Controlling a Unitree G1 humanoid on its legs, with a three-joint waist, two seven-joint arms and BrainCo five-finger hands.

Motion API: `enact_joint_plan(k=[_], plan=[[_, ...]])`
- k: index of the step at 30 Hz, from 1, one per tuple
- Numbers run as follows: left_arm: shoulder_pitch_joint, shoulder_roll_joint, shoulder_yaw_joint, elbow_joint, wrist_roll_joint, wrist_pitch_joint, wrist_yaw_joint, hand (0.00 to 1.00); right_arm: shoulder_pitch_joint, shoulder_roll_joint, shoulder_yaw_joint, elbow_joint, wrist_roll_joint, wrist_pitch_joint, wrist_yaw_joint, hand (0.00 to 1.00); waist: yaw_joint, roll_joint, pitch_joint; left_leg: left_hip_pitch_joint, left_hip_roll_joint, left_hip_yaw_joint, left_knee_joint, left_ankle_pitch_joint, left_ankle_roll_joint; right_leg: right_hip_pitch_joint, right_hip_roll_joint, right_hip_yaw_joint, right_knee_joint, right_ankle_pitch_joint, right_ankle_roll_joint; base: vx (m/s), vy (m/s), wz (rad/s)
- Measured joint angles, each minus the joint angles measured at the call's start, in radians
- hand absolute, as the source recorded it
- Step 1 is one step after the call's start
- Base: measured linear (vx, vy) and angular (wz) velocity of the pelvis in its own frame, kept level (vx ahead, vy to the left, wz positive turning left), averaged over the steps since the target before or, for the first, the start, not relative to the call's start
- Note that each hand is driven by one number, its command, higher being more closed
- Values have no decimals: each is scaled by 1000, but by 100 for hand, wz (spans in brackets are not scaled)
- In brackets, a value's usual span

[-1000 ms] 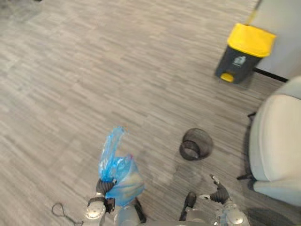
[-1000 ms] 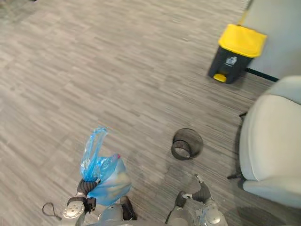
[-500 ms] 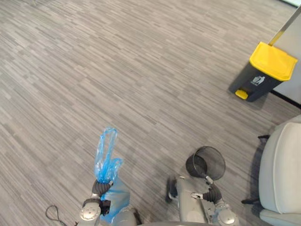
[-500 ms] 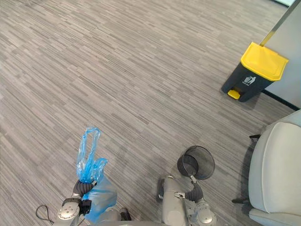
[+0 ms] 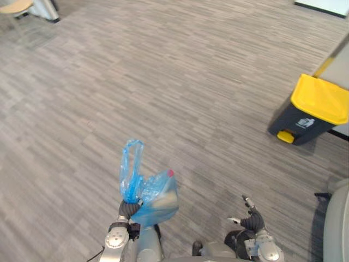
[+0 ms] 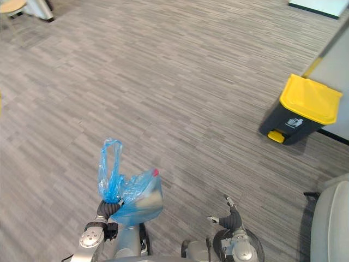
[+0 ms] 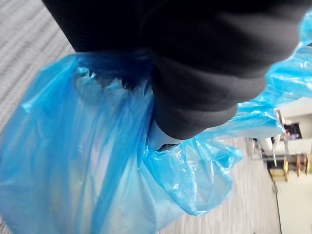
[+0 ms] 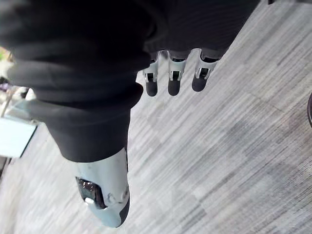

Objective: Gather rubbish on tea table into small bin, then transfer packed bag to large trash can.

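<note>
A blue plastic bag (image 5: pixel 151 192) with rubbish inside hangs over the floor at the lower left, its loose handles standing up above the bulge. My left hand (image 5: pixel 128 209) is shut on the bag's gathered neck; in the left wrist view the blue bag (image 7: pixel 73 161) wraps round that hand (image 7: pixel 159 139). The large trash can (image 5: pixel 313 111), dark grey with a yellow lid, stands far off to the right by a wall. Low on the right, my right hand (image 5: pixel 252 221) is open and holds nothing, its fingers (image 8: pixel 169 80) straight over bare floor.
A pale armchair (image 6: pixel 331 224) fills the lower right corner. A dark round wire rim (image 6: pixel 257 252) shows just below my right hand. A stool (image 5: pixel 15 6) stands at the far upper left. Grey striped carpet stretches between me and the trash can.
The whole picture has shifted, so the camera moved. The bag's full part has swung up to the right of my left hand. The small wire bin now lies under my right hand.
</note>
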Motion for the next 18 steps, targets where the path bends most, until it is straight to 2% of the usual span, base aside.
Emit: enact_joint_plan(k=[1,2,3,4,5,6,7,8,10,11,12,13,14,15,16,17,18], plan=[[4,6,0,-4,0,0,0,100,10,13,-1,6,0,6,1,0,-15,-16,-11,11,-4,38,10,-34,5,-13,-22,6,33,-9,16,362,212,-110],[3,24,1,-19,0,0,0,100,24,33,0,6,0,9,2,0,-17,-54,-30,44,-7,106,16,-78,23,-55,-58,-2,114,-3,67,430,232,-140],[-5,35,0,-38,0,0,0,100,24,44,2,12,0,10,2,0,-21,-74,-35,85,-3,162,14,-105,35,-109,-85,-36,221,30,151,414,239,-140],[-10,40,-1,-45,0,0,0,100,18,49,1,20,0,9,2,0,-30,-77,-34,107,3,184,9,-119,41,-145,-97,-64,280,52,190,368,240,-111],[-18,53,-3,-44,0,1,0,100,7,54,2,37,0,9,2,0,-49,-77,-33,142,7,207,-4,-139,46,-188,-120,-125,357,58,205,346,190,-79],[-23,70,-2,-42,0,4,0,100,-13,59,3,70,0,9,2,0,-66,-75,-32,196,19,250,-36,-158,47,-238,-150,-208,413,36,152,415,154,-102],[-29,84,3,-40,0,4,0,100,-38,61,6,103,-1,10,3,0,-70,-69,-29,255,26,298,-84,-165,41,-297,-165,-288,420,17,111,359,74,-96],[-34,90,4,-28,0,4,0,100,-53,60,6,121,-2,9,3,0,-72,-64,-26,280,29,315,-107,-165,41,-322,-166,-320,403,10,95,382,27,-88],[-80,96,6,46,0,6,0,100,-108,34,6,183,-4,10,4,0,-81,-22,0,379,48,375,-199,-162,35,-418,-160,-455,274,35,41,413,2,-60],[-89,95,6,61,0,7,0,100,-120,25,7,194,-9,10,4,0,-81,-10,8,405,52,385,-219,-159,31,-443,-160,-489,235,54,26,458,-18,-42],[-95,93,9,77,0,7,0,100,-137,13,7,207,-23,11,4,0,-84,6,17,441,55,393,-255,-152,17,-472,-159,-536,164,101,14,506,-38,-25],[-92,98,16,87,0,7,0,100,-137,8,10,208,-41,10,4,0,-92,1,18,480,44,399,-277,-140,-10,-492,-151,-569,54,204,-5,659,-86,-9],[-83,108,20,93,1,7,0,100,-133,7,13,208,-45,10,4,0,-101,-16,14,505,34,394,-260,-142,-35,-495,-153,-561,8,317,-50,728,-132,10],[-88,86,22,127,1,12,0,100,-136,-17,13,220,-48,12,4,0,-114,12,13,510,71,366,-185,-145,-65,-487,-141,-563,82,327,-88,633,-133,-1],[-85,77,22,127,1,13,-1,100,-146,-24,13,221,-50,10,5,0,-108,27,16,481,102,354,-87,-106,-76,-473,-126,-562,104,284,-98,607,-166,-33],[-86,65,22,134,1,14,-1,100,-158,-29,13,221,-61,11,4,0,-99,38,28,416,140,325,96,1,19,-425,-96,-549,81,248,-111,456,-155,-55],[-84,57,23,137,1,15,-2,100,-159,-30,12,217,-69,11,4,0,-94,45,38,380,166,303,204,98,67,-378,-73,-541,45,242,-114,558,-202,-69]])
